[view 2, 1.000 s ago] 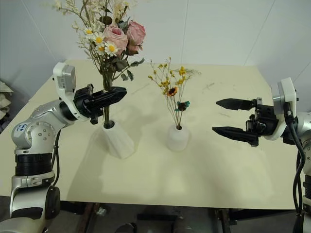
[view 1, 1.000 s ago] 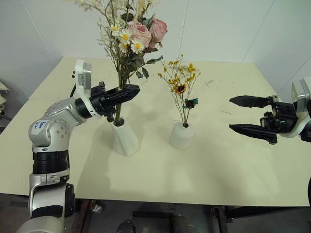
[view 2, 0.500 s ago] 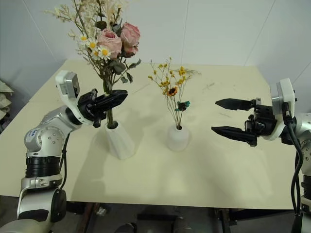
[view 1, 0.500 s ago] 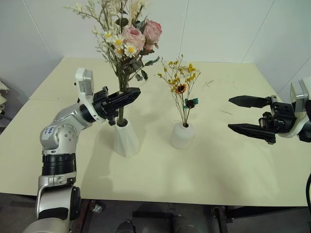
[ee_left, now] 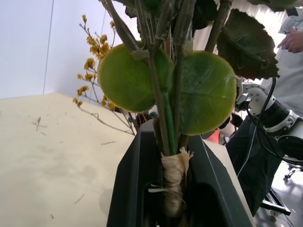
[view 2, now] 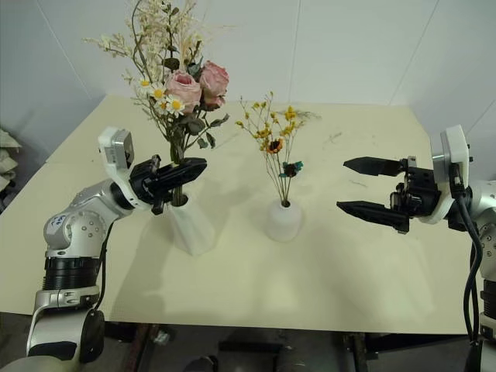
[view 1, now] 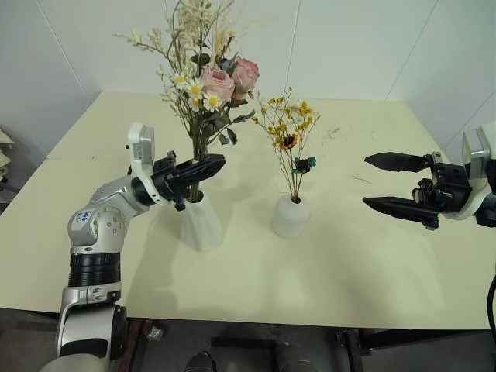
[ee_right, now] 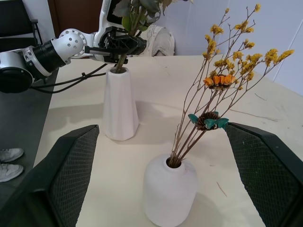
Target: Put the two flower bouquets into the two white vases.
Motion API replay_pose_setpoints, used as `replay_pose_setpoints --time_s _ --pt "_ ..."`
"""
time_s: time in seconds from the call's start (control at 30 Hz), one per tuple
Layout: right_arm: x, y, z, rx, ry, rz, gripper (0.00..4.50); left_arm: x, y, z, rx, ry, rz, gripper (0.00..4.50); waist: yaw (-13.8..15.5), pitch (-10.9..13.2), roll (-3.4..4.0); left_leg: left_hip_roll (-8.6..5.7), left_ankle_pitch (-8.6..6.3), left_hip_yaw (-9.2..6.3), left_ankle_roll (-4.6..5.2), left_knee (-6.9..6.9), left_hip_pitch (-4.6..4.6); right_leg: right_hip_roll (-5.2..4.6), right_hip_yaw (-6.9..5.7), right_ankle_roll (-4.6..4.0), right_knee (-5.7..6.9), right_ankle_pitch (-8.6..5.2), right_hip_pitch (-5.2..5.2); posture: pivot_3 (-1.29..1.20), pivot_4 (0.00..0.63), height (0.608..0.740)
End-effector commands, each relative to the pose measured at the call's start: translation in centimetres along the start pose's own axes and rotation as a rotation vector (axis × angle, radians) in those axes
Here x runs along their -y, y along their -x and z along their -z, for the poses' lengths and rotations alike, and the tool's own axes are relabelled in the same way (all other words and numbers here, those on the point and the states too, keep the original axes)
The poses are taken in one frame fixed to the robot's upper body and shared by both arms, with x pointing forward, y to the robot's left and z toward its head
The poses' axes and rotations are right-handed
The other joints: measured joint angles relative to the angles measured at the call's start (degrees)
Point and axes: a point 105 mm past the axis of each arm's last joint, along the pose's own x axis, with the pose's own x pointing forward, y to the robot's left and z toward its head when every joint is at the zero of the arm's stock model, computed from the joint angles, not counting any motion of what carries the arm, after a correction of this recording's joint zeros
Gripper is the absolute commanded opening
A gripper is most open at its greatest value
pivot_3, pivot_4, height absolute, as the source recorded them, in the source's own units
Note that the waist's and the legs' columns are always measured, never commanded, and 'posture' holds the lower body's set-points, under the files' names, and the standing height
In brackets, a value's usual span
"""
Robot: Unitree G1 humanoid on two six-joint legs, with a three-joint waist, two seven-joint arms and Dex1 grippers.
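The rose bouquet [view 1: 203, 85] stands nearly upright, stems down and blooms up, leaning a touch toward the right; its stems [view 1: 195, 183] run down into the mouth of the tall vase [view 1: 200, 221], near the table's [view 1: 325, 271] front left. The left gripper [view 1: 203, 166] reaches in level from the left and pinches the stems just above the vase mouth, fingers pressed on them. From the left wrist, the stems show bound with pale twine [ee_left: 174, 176] between the two black fingers [ee_left: 137, 189], with round green leaves [ee_left: 208, 92] just above the grip.

The thin yellow bouquet [view 1: 288, 132] rises straight from the round vase [view 1: 291, 215], which sits just right of the tall one, apart from it. Its sprays spread close beside the rose leaves.

The right gripper [view 1: 397, 183] hangs well to the right of both vases, pointing left, fingers spread wide with nothing between them. Twig scraps [view 1: 333, 132] lie on the far table behind it.

The right wrist view shows both vases from the side, the small sunflower [ee_right: 218, 80], and shoes [ee_right: 9, 163] on the floor beyond the table edge. A person's hand [ee_left: 292, 41] shows in the left wrist view's background
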Motion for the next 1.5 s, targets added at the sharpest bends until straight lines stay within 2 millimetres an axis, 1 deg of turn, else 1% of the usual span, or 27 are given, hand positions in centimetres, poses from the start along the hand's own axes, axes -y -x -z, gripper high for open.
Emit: replay_pose_setpoints --time_s 0.03,0.17,0.37,0.7,0.77,1.0,1.03,1.13,1.23,1.27,1.43,1.5 --pt "-0.1 0.0 -0.6 0.011 0.04 0.003 4.5 0.1 0.5 0.0 -0.019 -0.037 -0.001 0.12 0.0 0.0 0.0 0.0 0.0 0.0 0.0 0.0 0.0 0.0 0.0 0.0 0.0 0.0 0.0 0.0 0.15 0.74" --pt "0.0 0.0 -0.6 0.012 0.042 0.003 4.5 -0.1 0.8 0.3 -0.026 -0.048 -0.026 0.12 0.0 0.0 0.01 0.0 0.0 0.0 0.0 0.0 0.0 0.0 0.0 0.0 0.0 0.0 0.0 0.0 0.15 0.74" --pt "0.1 -0.1 -0.6 0.01 0.043 0.003 4.5 0.0 1.5 1.5 -0.118 -0.062 -0.031 0.12 -0.2 0.0 0.07 0.0 0.0 0.02 0.0 -0.01 0.1 0.0 0.02 0.0 0.03 0.0 0.05 0.0 0.15 0.74" --pt "0.3 -0.2 -0.5 0.007 0.044 0.002 4.5 -0.3 1.2 0.9 -0.109 -0.091 -0.044 0.12 -0.1 0.0 0.08 0.0 0.0 0.05 0.0 -0.01 0.23 0.0 0.03 -0.03 0.03 -0.01 0.16 0.0 0.15 0.74" --pt "0.3 -0.2 -0.4 0.006 0.044 0.002 4.5 -0.2 1.0 1.1 -0.131 -0.092 -0.028 0.12 -0.1 0.0 0.08 0.0 0.0 0.04 0.0 -0.01 0.23 0.0 0.03 -0.02 0.03 -0.01 0.16 0.0 0.15 0.74" --pt "0.4 -0.1 -0.4 0.003 0.047 0.004 4.5 -0.2 0.5 0.6 -0.146 -0.117 -0.001 0.12 -0.2 0.0 0.08 0.0 0.0 0.05 0.0 -0.01 0.23 0.0 0.03 -0.03 0.03 -0.01 0.16 0.0 0.15 0.74" --pt "0.4 -0.1 -0.4 0.003 0.047 0.004 4.5 -0.2 0.5 0.7 -0.152 -0.117 -0.002 0.84 -0.2 0.0 0.08 0.0 0.0 0.05 0.0 -0.02 0.23 0.0 0.03 -0.03 0.02 -0.02 0.15 0.0 0.15 0.74" --pt "0.4 -0.1 -0.4 0.002 0.049 0.007 4.5 0.0 0.4 0.5 -0.157 -0.116 0.009 1.64 -0.1 0.0 0.08 0.0 0.0 0.04 0.0 -0.06 0.23 0.0 0.03 -0.03 0.02 -0.02 0.15 0.0 0.15 0.74" --pt "0.4 -0.1 -0.4 0.003 0.05 0.007 4.5 0.3 0.3 0.3 -0.16 -0.11 0.03 2.65 -0.1 0.0 0.08 0.0 0.0 0.05 0.0 -0.05 0.23 0.0 0.03 -0.03 0.02 -0.02 0.15 0.0 0.15 0.74" --pt "0.4 -0.1 -0.4 0.003 0.05 0.007 4.5 0.3 0.3 0.2 -0.162 -0.113 0.031 2.89 -0.1 0.0 0.08 0.0 0.0 0.05 0.0 -0.05 0.23 0.0 0.03 -0.03 0.02 -0.02 0.15 0.0 0.15 0.74" --pt "0.4 -0.1 -0.4 0.002 0.052 0.007 4.5 0.8 0.3 -0.3 -0.161 -0.143 0.041 4.45 -0.1 0.0 0.08 0.0 0.0 0.04 0.0 -0.06 0.22 0.0 0.03 -0.04 0.02 -0.02 0.14 0.0 0.15 0.74" --pt "0.4 -0.1 -0.4 0.001 0.053 0.008 4.5 1.1 0.3 -0.6 -0.166 -0.16 0.054 4.48 -0.1 0.0 0.08 0.0 0.0 0.04 0.0 -0.07 0.19 0.0 0.03 -0.04 0.01 -0.02 0.12 0.0 0.15 0.74"
